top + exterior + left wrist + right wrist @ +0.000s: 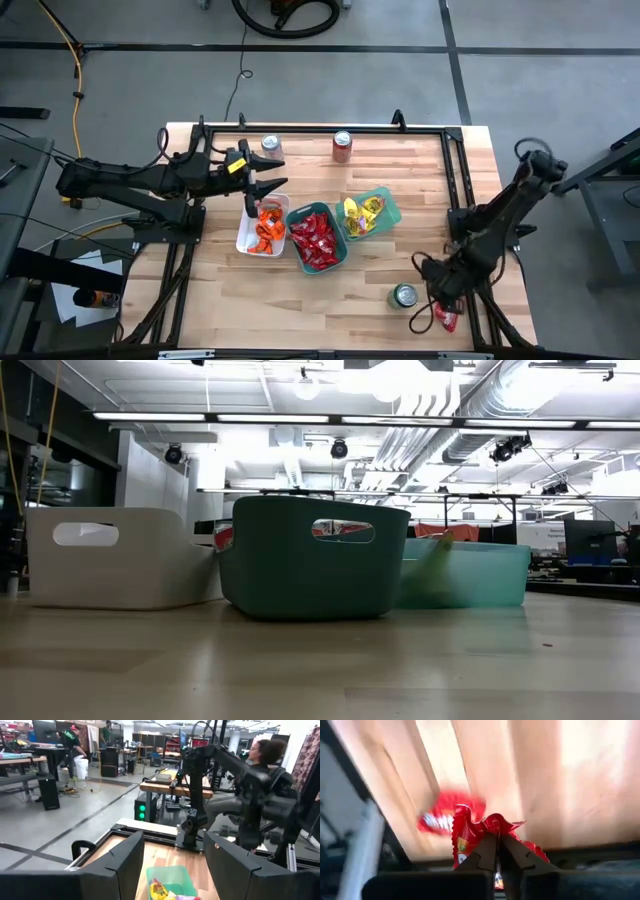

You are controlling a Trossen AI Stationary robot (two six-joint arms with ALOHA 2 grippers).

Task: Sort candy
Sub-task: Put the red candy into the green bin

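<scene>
From the high view I see three trays in a row mid-table: a white tray [246, 238] with orange candy [268, 226], a dark green tray [341, 251] full of red candy [315, 240], and a light green tray [390, 209] with yellow candy [359, 216]. A silver can [270, 146] and a red can [342, 146] stand at the far edge; a green can [404, 295] stands near the front right, just beside my right gripper [443, 312]. That gripper is raised above the near right corner, holding a red packet [447, 319]. My left gripper [251, 198] hovers over the white tray's far end.

The low view shows only the three trays side by side, white [120, 558], dark green [310, 558] and light green [470, 573], with the room behind.

In the left wrist view the left gripper's fingers [122, 865] stand wide apart with nothing between them, and the light green tray and its yellow candy lie ahead. Beyond the table a seated person [260, 755] shows.

In the right wrist view the fingers [487, 850] are pinched together on the crinkled edge of the red packet [470, 832], over the wooden tabletop [545, 780].
</scene>
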